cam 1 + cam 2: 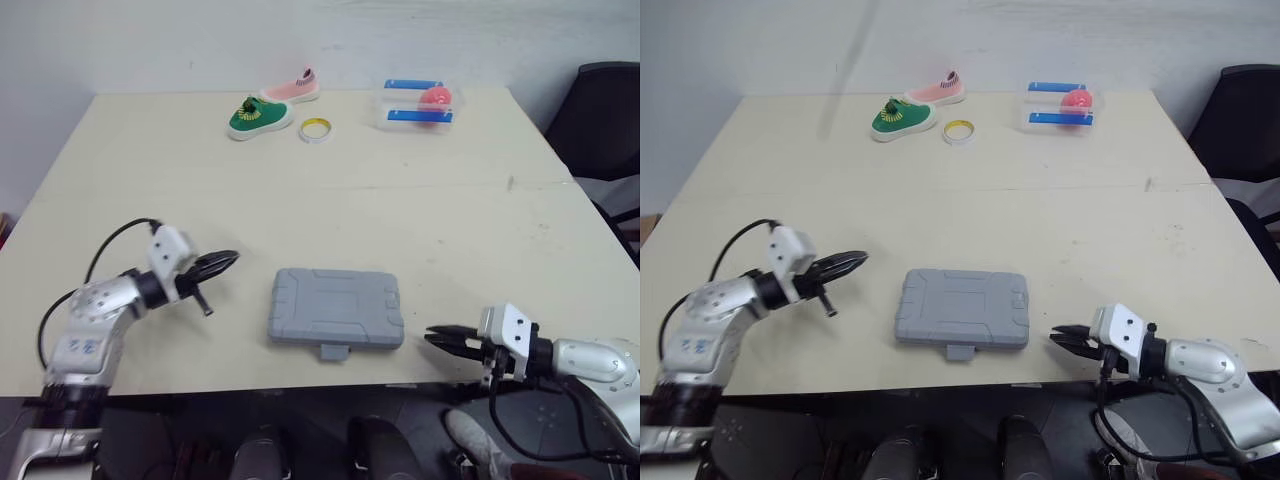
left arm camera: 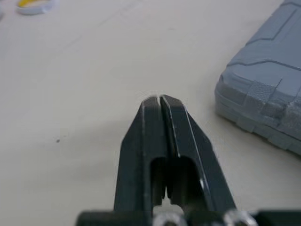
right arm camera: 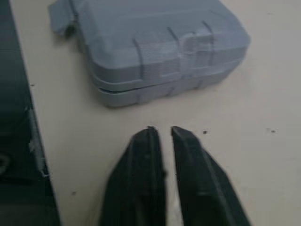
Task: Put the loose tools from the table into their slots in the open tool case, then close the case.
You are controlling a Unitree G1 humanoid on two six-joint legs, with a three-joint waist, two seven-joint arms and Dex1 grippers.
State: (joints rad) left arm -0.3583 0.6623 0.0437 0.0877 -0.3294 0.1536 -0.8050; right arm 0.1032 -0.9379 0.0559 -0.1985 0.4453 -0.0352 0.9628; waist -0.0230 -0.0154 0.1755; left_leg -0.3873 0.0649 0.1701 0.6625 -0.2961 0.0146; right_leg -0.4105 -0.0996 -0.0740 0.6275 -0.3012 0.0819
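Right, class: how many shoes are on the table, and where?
2. A green shoe lies near the table's far edge, beside a yellow tape ring; a pink shoe lies just behind it.

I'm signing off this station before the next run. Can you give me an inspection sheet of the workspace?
Surface: beige table, a few small dark specks.
Job's things: grey tool case closed, flat near the front edge; loose tools: nothing seen.
Clutter: green shoe, pink shoe, tape roll, clear box with a pink ball, all by the far edge.
Grippers: left gripper fingers shut, empty; right gripper fingers a narrow gap apart, empty; one either side of the case, not touching it.
Cables: black cable looped over the left arm.
Surroundings: black chair on the right; pale wall behind.
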